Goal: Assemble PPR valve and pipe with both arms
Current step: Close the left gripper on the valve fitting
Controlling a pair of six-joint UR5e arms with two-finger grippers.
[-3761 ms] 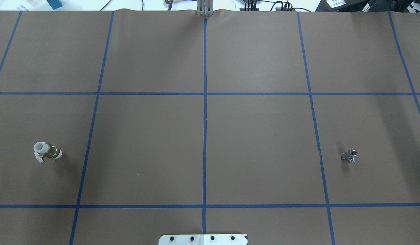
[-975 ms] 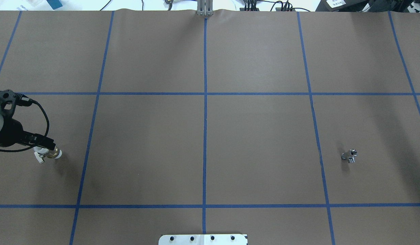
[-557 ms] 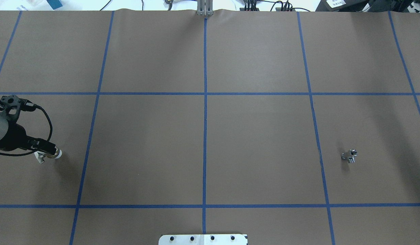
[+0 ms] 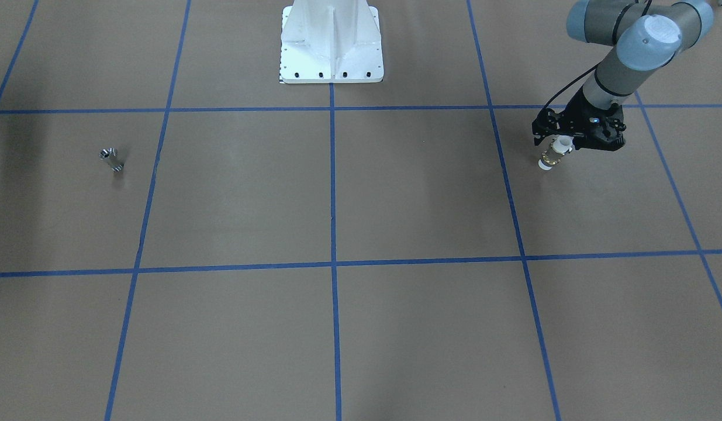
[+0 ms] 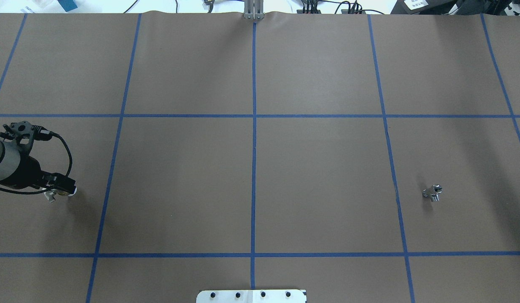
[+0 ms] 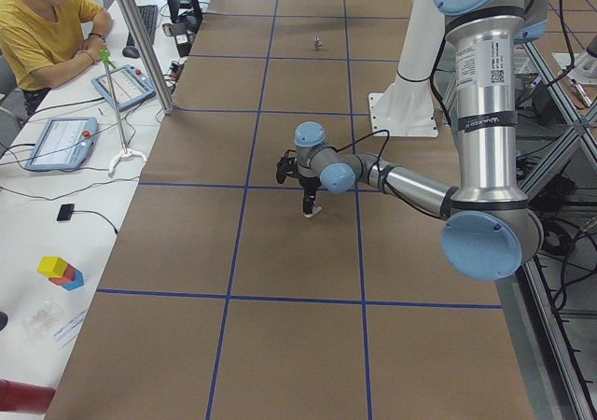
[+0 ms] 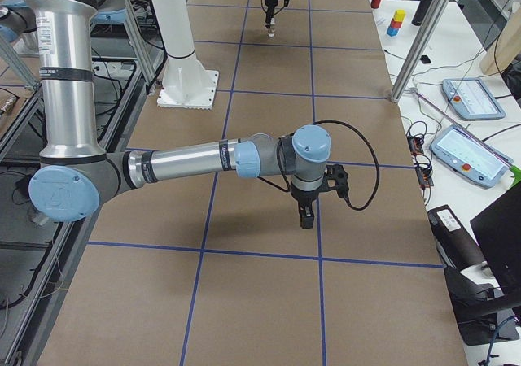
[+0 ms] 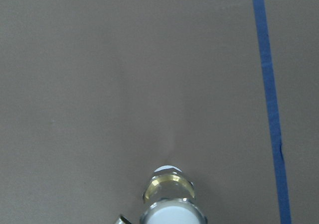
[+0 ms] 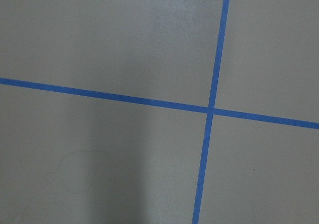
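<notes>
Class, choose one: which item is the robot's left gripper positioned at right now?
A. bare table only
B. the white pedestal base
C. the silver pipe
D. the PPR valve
D: the left gripper sits at the upper white end of the PPR valve, while the pipe stands alone on the other side of the table.

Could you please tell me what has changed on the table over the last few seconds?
The left gripper came into view from the robot's left and lowered over the PPR valve, whose upper end it now straddles. Whether it has closed on the valve cannot be told. The valve has not shifted, and the pipe stands where it was.
</notes>
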